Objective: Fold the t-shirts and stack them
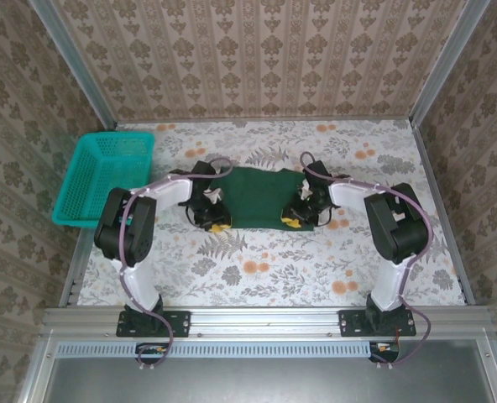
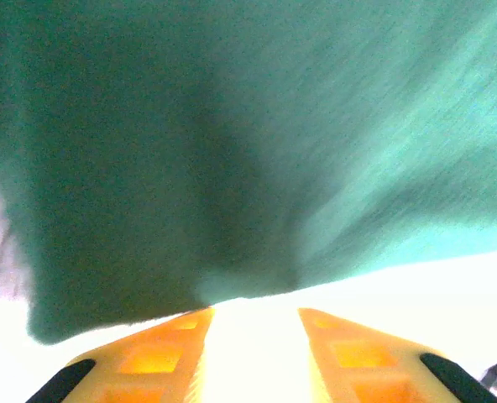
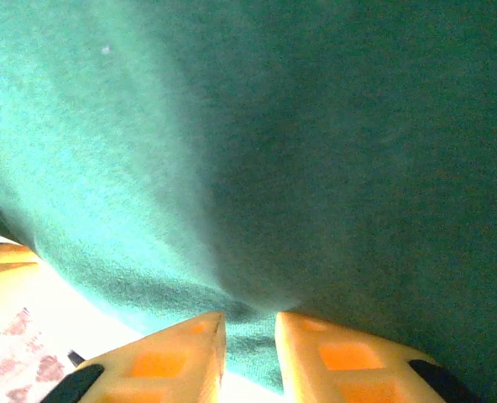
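A dark green t-shirt (image 1: 257,197) lies spread on the flowered table, between my two arms. My left gripper (image 1: 217,225) sits at its near left corner. In the left wrist view the t-shirt (image 2: 232,151) puckers down to that gripper (image 2: 255,311), whose yellow fingers (image 2: 160,357) stand part open just off the hem. My right gripper (image 1: 292,221) is at the near right corner. In the right wrist view it (image 3: 250,317) is opening on a fold of the t-shirt (image 3: 316,151), with cloth running down between its fingers (image 3: 341,357).
A teal mesh basket (image 1: 106,176) stands at the table's left edge, beside the left arm. The flowered tabletop (image 1: 265,260) lies bare in front of the shirt. Patterned walls close the back and both sides.
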Robot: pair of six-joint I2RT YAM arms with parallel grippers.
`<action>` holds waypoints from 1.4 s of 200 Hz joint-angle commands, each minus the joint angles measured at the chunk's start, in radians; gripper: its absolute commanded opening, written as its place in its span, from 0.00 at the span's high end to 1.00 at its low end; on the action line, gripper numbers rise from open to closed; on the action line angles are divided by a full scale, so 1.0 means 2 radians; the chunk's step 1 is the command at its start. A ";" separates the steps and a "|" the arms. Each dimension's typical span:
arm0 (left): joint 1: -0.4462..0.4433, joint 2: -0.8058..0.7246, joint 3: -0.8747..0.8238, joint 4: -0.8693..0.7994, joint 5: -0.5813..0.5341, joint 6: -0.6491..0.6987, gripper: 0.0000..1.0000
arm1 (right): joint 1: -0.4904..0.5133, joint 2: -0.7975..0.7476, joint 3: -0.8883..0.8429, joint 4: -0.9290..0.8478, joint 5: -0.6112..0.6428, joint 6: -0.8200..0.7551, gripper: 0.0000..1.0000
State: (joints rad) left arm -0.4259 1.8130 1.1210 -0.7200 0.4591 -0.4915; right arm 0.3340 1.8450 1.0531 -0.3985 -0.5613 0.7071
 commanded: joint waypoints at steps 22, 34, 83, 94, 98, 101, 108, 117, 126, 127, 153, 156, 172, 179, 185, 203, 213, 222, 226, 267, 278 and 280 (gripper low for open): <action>0.000 -0.089 -0.008 -0.048 -0.008 0.011 0.65 | 0.014 -0.082 -0.060 -0.007 -0.003 -0.035 0.52; 0.004 -0.089 0.032 -0.065 -0.012 0.016 0.59 | 0.010 -0.115 -0.057 0.001 -0.005 -0.032 0.46; 0.027 0.060 0.278 -0.117 -0.005 0.067 0.50 | -0.068 -0.115 0.036 -0.012 0.039 -0.043 0.45; 0.025 0.106 0.342 -0.132 -0.011 0.078 0.50 | -0.088 -0.086 0.069 -0.028 0.048 -0.050 0.52; 0.025 0.122 0.365 -0.139 -0.010 0.080 0.50 | -0.094 -0.073 0.082 -0.034 0.049 -0.051 0.54; 0.024 0.135 0.384 -0.143 -0.008 0.081 0.50 | -0.096 -0.063 0.092 -0.040 0.050 -0.052 0.55; 0.024 0.163 0.421 -0.150 -0.002 0.080 0.50 | -0.103 -0.042 0.115 -0.052 0.049 -0.055 0.57; 0.021 0.199 0.470 -0.162 0.007 0.078 0.51 | -0.106 -0.012 0.144 -0.066 0.051 -0.059 0.60; 0.015 0.229 0.515 -0.174 0.016 0.079 0.50 | -0.106 0.012 0.168 -0.081 0.051 -0.061 0.62; 0.015 0.234 0.518 -0.175 0.016 0.079 0.50 | -0.106 0.015 0.171 -0.082 0.051 -0.061 0.62; 0.011 0.280 0.546 -0.147 0.029 0.057 0.48 | -0.107 0.077 0.219 -0.097 0.048 -0.055 0.67; 0.011 0.285 0.547 -0.146 0.027 0.055 0.48 | -0.107 0.082 0.223 -0.098 0.048 -0.054 0.67; 0.013 0.304 0.544 -0.133 0.017 0.049 0.48 | -0.108 0.111 0.243 -0.111 0.059 -0.056 0.68; 0.014 0.313 0.543 -0.129 0.005 0.048 0.48 | -0.110 0.124 0.251 -0.117 0.063 -0.058 0.69; 0.015 0.320 0.546 -0.130 -0.008 0.047 0.49 | -0.113 0.132 0.257 -0.120 0.064 -0.059 0.69; 0.019 0.336 0.561 -0.159 -0.104 0.044 0.53 | -0.123 0.162 0.279 -0.137 0.073 -0.061 0.70; 0.021 0.345 0.565 -0.170 -0.148 0.040 0.53 | -0.131 0.178 0.291 -0.146 0.071 -0.059 0.70; 0.025 0.353 0.564 -0.175 -0.168 0.034 0.53 | -0.137 0.190 0.303 -0.154 0.069 -0.057 0.69; 0.026 0.355 0.563 -0.176 -0.172 0.032 0.53 | -0.139 0.193 0.308 -0.156 0.069 -0.057 0.68; 0.032 0.358 0.561 -0.189 -0.197 0.027 0.53 | -0.149 0.192 0.345 -0.170 0.074 -0.062 0.56; 0.033 0.346 0.557 -0.185 -0.199 0.028 0.51 | -0.152 0.180 0.346 -0.170 0.078 -0.061 0.53; 0.033 0.343 0.556 -0.184 -0.200 0.027 0.51 | -0.153 0.178 0.346 -0.170 0.079 -0.061 0.53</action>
State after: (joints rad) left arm -0.3889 2.4928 2.2372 -1.0298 0.1864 -0.4187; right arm 0.0410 2.2265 1.7149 -0.6811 -0.4465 0.5983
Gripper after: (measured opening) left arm 0.478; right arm 0.448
